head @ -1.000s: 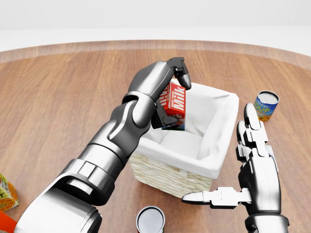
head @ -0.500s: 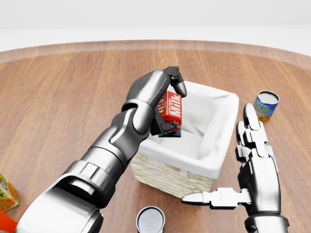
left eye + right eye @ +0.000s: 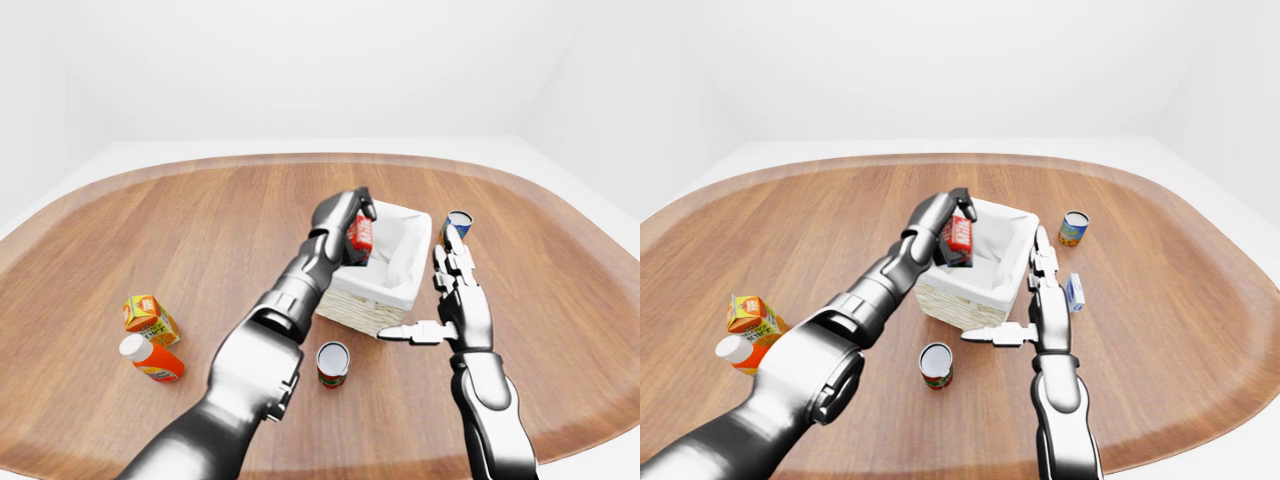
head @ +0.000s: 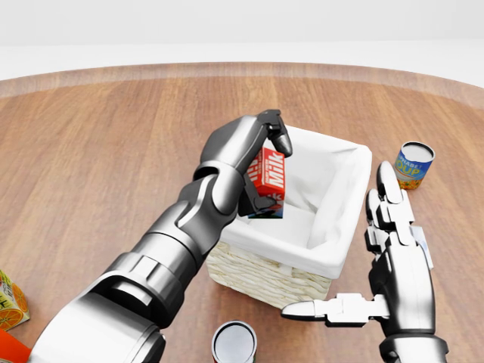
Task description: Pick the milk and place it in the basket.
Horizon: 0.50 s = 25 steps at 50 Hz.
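Note:
A red milk carton [image 4: 269, 178] with white lettering hangs over the left side of the white-lined wicker basket [image 4: 337, 198], its lower end down inside the rim. My left hand [image 4: 263, 162] is shut on the carton from above and from the left, the fingers curled over its top. The carton tilts slightly. My right hand [image 4: 363, 280] stands open just right of the basket's near corner, fingers straight up and thumb pointing left, touching nothing.
A blue and yellow soup can [image 4: 414, 164] stands right of the basket. A closed can [image 4: 234, 343] sits at the bottom of the head view. An orange juice carton [image 3: 148, 316] and an orange bottle [image 3: 152, 358] lie far left. A small blue box [image 3: 1074, 292] lies by my right hand.
My left hand has lowered the milk carton a little further into the basket and turned it slightly. The right hand has stayed almost still.

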Motion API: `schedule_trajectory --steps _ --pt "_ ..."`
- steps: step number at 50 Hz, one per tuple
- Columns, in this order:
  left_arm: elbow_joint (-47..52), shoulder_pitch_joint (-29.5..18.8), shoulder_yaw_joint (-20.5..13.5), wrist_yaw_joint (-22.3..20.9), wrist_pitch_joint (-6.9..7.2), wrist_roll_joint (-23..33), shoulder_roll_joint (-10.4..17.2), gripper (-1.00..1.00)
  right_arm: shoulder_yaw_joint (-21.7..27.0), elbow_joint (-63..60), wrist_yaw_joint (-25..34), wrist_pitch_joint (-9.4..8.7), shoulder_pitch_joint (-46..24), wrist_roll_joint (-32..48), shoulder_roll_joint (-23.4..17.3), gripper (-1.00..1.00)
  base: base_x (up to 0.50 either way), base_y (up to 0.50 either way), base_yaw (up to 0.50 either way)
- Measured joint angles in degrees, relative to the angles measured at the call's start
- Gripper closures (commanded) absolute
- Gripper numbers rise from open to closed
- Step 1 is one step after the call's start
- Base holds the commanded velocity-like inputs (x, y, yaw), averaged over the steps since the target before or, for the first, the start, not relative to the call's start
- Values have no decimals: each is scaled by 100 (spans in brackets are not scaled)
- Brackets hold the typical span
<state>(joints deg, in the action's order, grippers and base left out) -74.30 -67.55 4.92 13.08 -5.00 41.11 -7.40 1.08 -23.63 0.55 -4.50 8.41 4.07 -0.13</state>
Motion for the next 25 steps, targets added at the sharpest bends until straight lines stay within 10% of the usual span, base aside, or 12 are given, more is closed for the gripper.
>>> schedule_trajectory --steps 25 --pt "-9 -46 35 108 0 86 -169 100 -43 5 9 20 18 21 1 -100 0 0 0"
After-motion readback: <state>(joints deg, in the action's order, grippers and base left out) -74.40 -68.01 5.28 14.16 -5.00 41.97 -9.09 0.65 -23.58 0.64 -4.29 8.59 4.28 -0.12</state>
